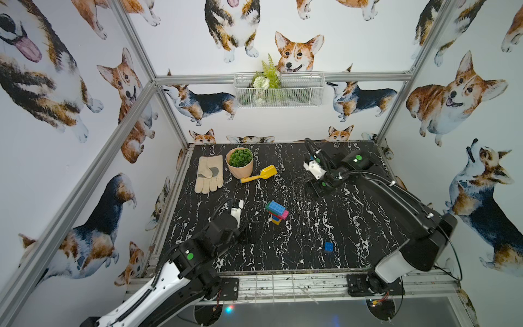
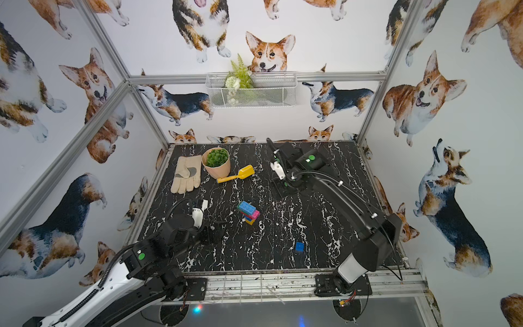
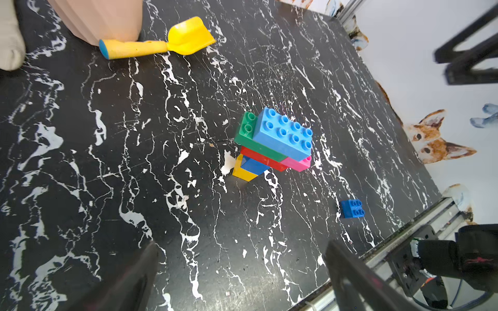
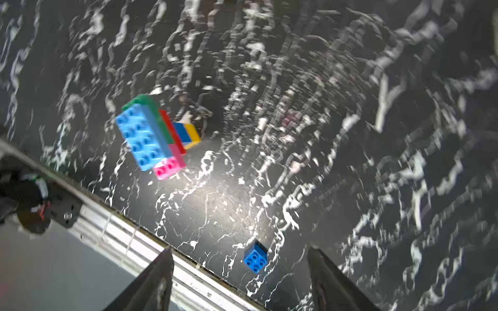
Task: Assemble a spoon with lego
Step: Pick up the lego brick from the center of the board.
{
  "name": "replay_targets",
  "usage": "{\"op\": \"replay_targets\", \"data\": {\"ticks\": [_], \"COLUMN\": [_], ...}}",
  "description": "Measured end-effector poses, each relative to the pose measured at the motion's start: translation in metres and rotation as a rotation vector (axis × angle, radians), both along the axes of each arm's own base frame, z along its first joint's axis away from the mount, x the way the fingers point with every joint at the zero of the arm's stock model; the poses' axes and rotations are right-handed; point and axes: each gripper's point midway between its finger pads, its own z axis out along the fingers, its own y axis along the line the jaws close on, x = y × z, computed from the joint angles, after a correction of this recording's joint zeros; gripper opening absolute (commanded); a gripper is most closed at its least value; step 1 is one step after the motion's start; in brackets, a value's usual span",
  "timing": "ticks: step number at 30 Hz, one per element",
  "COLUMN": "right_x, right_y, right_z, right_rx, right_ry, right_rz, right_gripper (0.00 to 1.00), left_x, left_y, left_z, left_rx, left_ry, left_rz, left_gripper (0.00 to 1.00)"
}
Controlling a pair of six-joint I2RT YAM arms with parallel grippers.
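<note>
The spoon (image 3: 272,145) stands on end near the middle of the desk (image 1: 311,226). Its narrow yellow-and-blue handle is at the bottom and the wider red, green, pink and light blue head overhangs above. A loose dark blue brick (image 3: 351,208) lies studs up, well apart from it, toward the front edge on the right arm's side. The left tool (image 3: 242,243) hovers near the spoon with its jaws spread wide and nothing between them. The right tool (image 4: 239,248) is raised over the far part of the desk, its jaws apart and empty too. These bricks look light, hard and stiff, with smooth walls that could slip in a shallow pinch. The joints probably hold by stud friction alone, so a sideways pull may pop them apart. Balanced on so small a foot, the build is likely top-heavy and quick to topple at a nudge. The safest hold seems to be across the two long flat walls of the head, squeezing level. The loose brick should be pinched low on opposite walls, keeping its studs free.
</note>
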Motion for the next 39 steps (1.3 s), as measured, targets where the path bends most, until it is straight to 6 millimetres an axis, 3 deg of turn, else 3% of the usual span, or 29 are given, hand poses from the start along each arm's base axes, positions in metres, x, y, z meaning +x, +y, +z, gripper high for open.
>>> {"op": "replay_targets", "data": {"ticks": [6,11,14,19,26,31,39], "right_x": [-0.052,-0.087,-0.103,-0.118,-0.112,-0.105,-0.11], "right_y": [-0.066,-0.087,-0.09,-0.077,-0.062,-0.064,-0.068], "right_z": [-0.081,-0.13,-0.152,-0.175,-0.19,-0.197,-0.21], "right_rx": [-0.124,-0.157,-0.168,-0.169,-0.143,-0.16,-0.191], "right_ry": [0.157,0.251,0.298,0.311,0.28,0.255,0.261], "right_rz": [-0.226,-0.332,-0.37,-0.385,-0.456,-0.495,-0.509], "right_gripper": [0.82,0.82,0.82,0.75,0.66,0.55,0.47], "left_x": [0.002,0.0,-0.003,-0.006,-0.009,-0.011,-0.012], "left_y": [-0.01,-0.016,-0.016,-0.014,-0.012,-0.01,-0.009], "left_z": [0.001,-0.004,-0.01,-0.015,-0.013,-0.013,-0.014], "left_rx": [-0.022,-0.025,-0.024,-0.028,-0.039,-0.042,-0.04], "left_ry": [-0.004,0.014,0.026,0.027,0.02,0.018,0.02], "left_rz": [-0.031,-0.058,-0.07,-0.073,-0.072,-0.073,-0.068], "left_gripper": [1.0,0.99,1.0,1.0,1.0,0.99,0.99]}}
